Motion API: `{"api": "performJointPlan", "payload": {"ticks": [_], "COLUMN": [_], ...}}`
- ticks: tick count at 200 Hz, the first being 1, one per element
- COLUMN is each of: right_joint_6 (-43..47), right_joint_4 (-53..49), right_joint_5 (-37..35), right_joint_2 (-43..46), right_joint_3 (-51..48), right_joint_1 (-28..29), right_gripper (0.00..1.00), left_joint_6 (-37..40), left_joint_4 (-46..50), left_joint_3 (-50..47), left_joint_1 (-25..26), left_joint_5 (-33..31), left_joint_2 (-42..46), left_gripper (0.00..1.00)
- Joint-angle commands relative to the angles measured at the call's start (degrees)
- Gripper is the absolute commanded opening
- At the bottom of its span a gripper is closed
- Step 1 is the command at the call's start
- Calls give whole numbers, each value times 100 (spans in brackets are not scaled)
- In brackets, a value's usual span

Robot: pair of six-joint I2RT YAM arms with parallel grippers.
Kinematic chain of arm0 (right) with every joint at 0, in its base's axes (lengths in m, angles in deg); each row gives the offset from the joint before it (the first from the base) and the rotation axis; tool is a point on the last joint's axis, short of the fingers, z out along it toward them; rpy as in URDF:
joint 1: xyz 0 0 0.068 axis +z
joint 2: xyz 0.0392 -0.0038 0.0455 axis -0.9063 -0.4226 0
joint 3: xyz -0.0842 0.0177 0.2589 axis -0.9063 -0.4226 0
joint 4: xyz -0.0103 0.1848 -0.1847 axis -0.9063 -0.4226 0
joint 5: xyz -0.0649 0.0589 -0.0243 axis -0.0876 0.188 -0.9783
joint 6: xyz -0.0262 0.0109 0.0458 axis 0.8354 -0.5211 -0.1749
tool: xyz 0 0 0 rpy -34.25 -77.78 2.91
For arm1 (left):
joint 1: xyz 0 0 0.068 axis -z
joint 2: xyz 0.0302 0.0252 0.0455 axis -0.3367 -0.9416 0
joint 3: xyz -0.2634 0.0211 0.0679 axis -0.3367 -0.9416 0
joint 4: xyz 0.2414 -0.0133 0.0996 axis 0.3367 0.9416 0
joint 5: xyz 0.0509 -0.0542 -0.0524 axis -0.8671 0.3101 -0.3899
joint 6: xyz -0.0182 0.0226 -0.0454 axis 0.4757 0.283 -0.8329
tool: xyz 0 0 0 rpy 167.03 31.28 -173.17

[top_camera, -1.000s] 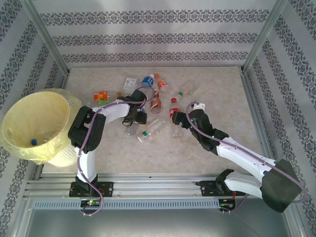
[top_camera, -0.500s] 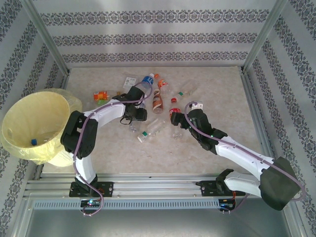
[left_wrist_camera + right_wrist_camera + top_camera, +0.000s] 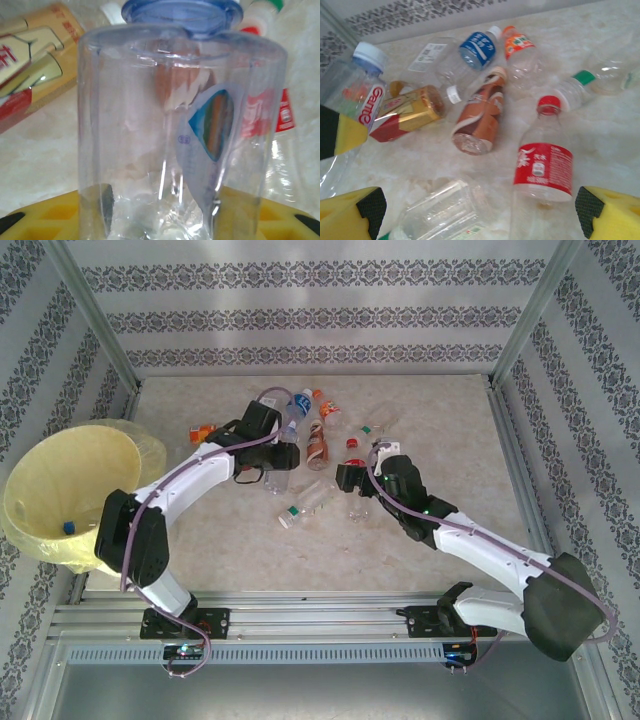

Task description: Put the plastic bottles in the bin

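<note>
The left tool [image 3: 160,216] clasps mid-body a clear plastic bottle with blue cap [image 3: 150,100], likely light, slick and crushable; the right tool [image 3: 480,212] gapes wide.

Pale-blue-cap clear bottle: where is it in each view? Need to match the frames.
Top external: pale-blue-cap bottle sits centre-left, at the tip of the left hand.
Left wrist: centre, close up, cap at the top.
Right wrist: far left edge, cap up, one yellow finger against it.
Shared landmark: red-label bottle, to its right in all three.
</note>
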Motion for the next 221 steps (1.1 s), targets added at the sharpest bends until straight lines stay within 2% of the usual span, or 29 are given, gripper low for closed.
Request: {"api": "performJointPlan", "payload": {"ticks": [1, 72, 113, 163, 202, 221], "right_joint_6": [352, 1251, 1301, 1303, 1329, 1326], "right_joint_4": [449, 1047, 1109, 1118, 1082, 999], "right_joint_5": [507, 1400, 1751, 1982, 1971, 1953], "right_joint_2": [-119, -667, -1111, -1379, -1398, -1377], "right_joint_3": [223, 785, 1253, 1464, 1440, 1416], "right_joint_1": [-21, 323, 485, 511, 517, 517], "right_gripper": [98, 98, 98, 98, 98, 98], "left_joint_6": [-128, -79, 96, 393, 856, 996], "left_joint_4": [-119, 520, 1181, 1769, 2189, 2519], "left_joint_3": [234, 389, 671, 1065, 1681, 2028], "left_joint_1": [-44, -414, -728, -1347, -1464, -1546], "left_joint_5": [-65, -854, -1324, -1895, -2604, -3232], "left_joint_2": [398, 1413, 1885, 2318, 2413, 2356], "left_gripper": [51, 51, 51, 51, 51, 51]}}
